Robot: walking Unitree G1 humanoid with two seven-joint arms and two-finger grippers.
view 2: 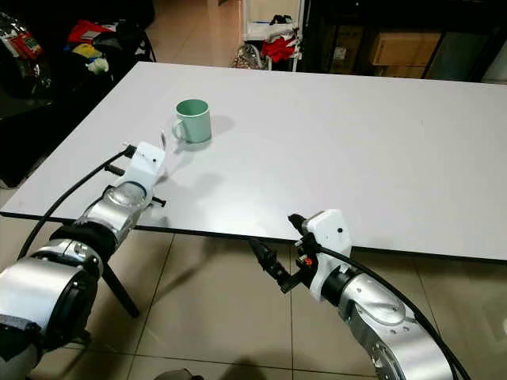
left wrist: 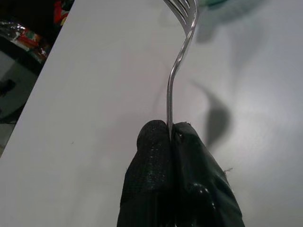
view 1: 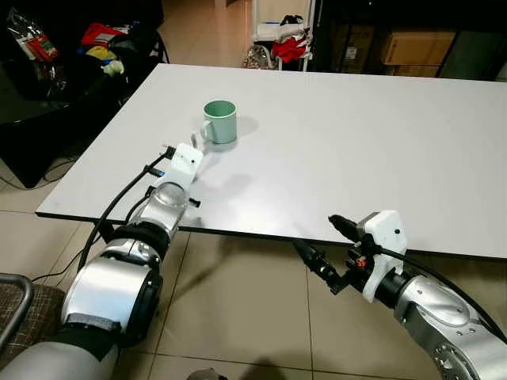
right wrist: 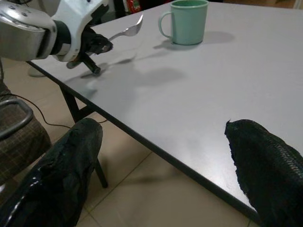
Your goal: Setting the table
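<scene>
White and wide, the table (view 1: 356, 134) fills the middle of the head view, its near edge running across the lower half of the frame. Beyond its upper left corner a dark couch (view 1: 47, 95) holds scattered clutter. In the upper left of the tabletop stands a green mug (view 1: 220, 121), handle turned toward the robot's left. Just below it in the frame the left gripper (left wrist: 169, 142) hangs over the table, its two fingers pressed together on the handle of a fork (left wrist: 177, 71), the prongs reaching toward the mug and close to its handle. At the lower right the right gripper (view 1: 321, 249) waits just off the table edge with its fingers spread wide and nothing between them.

The pinch sits partway along a thin handle, so the fork could swivel or slip on release. Set down carelessly, its prongs might knock the mug.
</scene>
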